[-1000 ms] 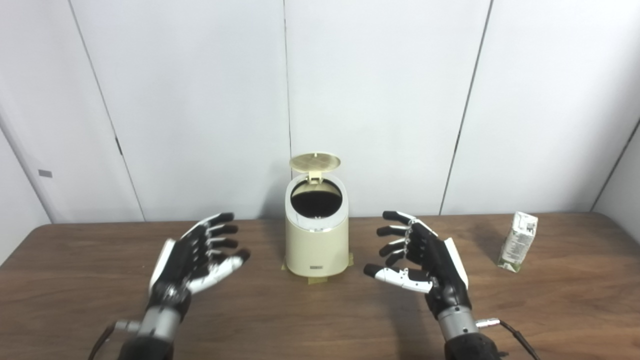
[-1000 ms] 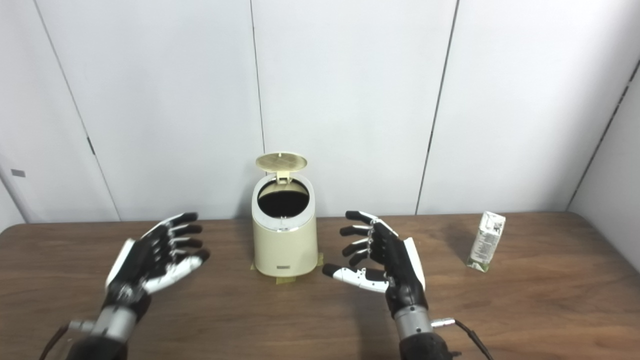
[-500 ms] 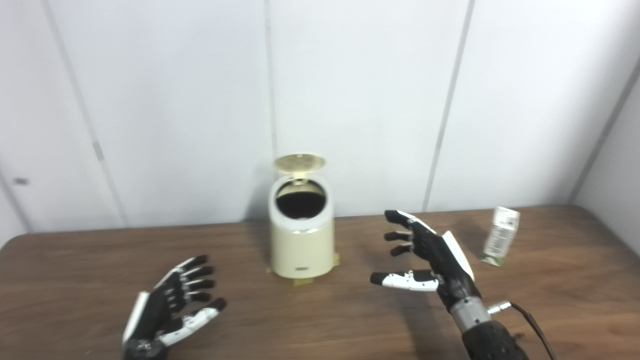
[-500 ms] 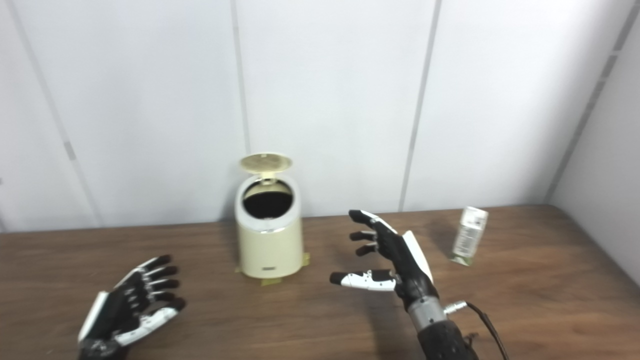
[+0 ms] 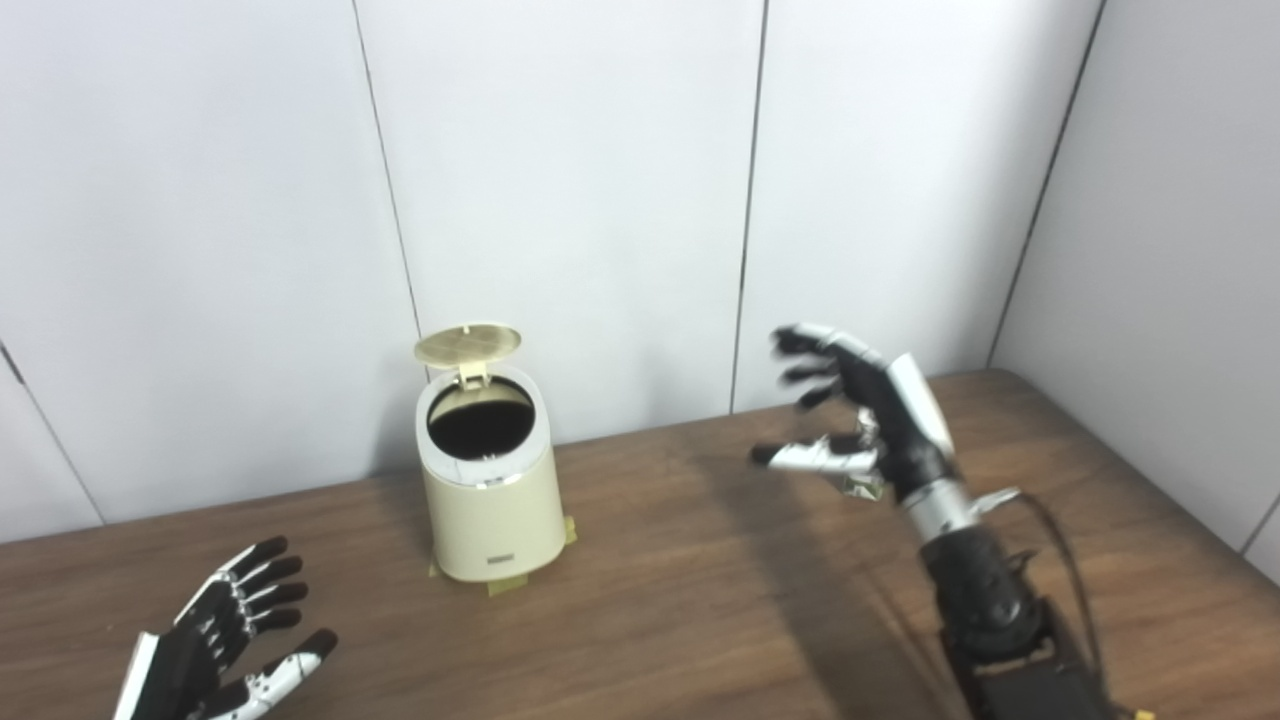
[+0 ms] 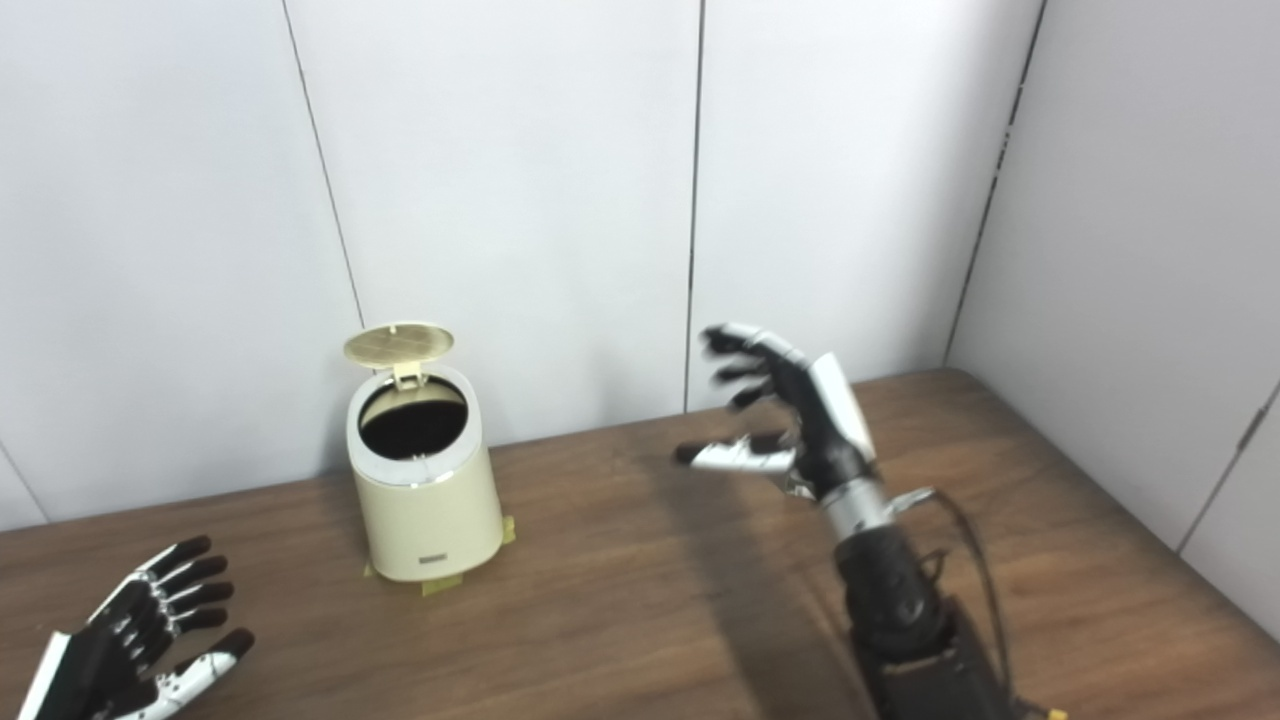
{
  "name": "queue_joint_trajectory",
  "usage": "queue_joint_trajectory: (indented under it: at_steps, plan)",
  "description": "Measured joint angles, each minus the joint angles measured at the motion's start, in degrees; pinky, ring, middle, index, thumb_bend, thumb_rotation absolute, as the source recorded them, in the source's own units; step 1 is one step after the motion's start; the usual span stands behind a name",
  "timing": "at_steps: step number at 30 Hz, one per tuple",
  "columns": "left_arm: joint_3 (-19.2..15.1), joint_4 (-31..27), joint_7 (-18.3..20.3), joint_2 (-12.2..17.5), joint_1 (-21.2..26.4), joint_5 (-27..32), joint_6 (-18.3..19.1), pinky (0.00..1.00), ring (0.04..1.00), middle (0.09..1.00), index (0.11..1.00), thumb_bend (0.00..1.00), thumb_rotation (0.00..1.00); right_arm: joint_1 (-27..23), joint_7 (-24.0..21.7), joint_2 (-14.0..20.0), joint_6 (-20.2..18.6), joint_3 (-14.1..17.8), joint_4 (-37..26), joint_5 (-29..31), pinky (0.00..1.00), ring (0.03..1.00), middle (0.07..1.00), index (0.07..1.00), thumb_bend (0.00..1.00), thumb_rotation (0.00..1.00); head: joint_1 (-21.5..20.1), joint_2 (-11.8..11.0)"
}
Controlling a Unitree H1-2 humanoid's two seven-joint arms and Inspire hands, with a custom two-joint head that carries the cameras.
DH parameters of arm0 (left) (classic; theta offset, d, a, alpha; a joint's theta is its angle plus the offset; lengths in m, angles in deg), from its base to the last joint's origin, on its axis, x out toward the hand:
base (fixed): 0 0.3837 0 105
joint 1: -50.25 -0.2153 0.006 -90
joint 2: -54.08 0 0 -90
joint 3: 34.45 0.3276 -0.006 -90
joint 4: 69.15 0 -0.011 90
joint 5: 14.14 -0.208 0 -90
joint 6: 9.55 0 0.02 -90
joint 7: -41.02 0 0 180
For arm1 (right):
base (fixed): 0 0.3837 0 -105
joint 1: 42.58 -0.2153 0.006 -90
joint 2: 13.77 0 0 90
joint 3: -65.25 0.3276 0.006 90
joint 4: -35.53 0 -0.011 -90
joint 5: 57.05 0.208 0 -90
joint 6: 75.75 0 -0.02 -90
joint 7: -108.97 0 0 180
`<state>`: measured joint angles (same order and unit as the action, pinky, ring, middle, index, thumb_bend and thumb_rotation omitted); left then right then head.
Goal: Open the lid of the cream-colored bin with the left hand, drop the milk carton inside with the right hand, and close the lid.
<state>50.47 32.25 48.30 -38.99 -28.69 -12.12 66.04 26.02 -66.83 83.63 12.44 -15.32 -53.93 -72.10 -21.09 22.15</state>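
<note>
We see a white panelled wall behind a brown wood-grain tabletop, and we take the cream-colored bin as our landmark. The bin stands upright near the wall edge of the tabletop, on yellowish tape tabs that stick out from under its base. Its round lid is tipped up on the rear hinge, leaving the dark mouth uncovered. A small dark label sits low on the bin's front; we cannot read any writing on it.

Our right hand is raised above the tabletop well to the right of the bin, fingers spread and thumb stretched toward the bin, holding nothing. Its fingertips are blurred. The milk carton is almost wholly hidden behind this hand: only a pale greenish corner shows just under the palm, beside the wrist. We cannot tell whether the hand touches it, and none of its print is visible.

Our left hand lies low and to the left of the bin, well apart from it, palm facing inward with fingers spread, empty.

In the left eye view the carton's corner is a clear sliver; in the right eye view it is barely a trace under the palm. The right eye view also shows more of the side wall to the right.
</note>
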Motion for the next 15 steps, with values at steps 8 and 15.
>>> queue_joint_trajectory:
  at_steps: [8,15]
  plan:
    - [-0.48,-0.05,0.01,0.9,-0.38,0.01,0.2,0.71,0.743,0.794,0.824,0.61,0.03,-1.31,-2.03,7.04,-2.26,1.0,3.75,-0.3,0.69,0.819,0.873,0.895,0.79,0.18,-0.79,0.26]
    - [-0.5,-0.65,-0.06,0.92,-0.8,-0.22,0.91,0.73,0.751,0.793,0.822,0.62,0.04,-2.67,-4.48,8.37,-2.03,1.24,9.85,3.9,0.72,0.83,0.883,0.912,0.79,0.17,-1.23,0.53]
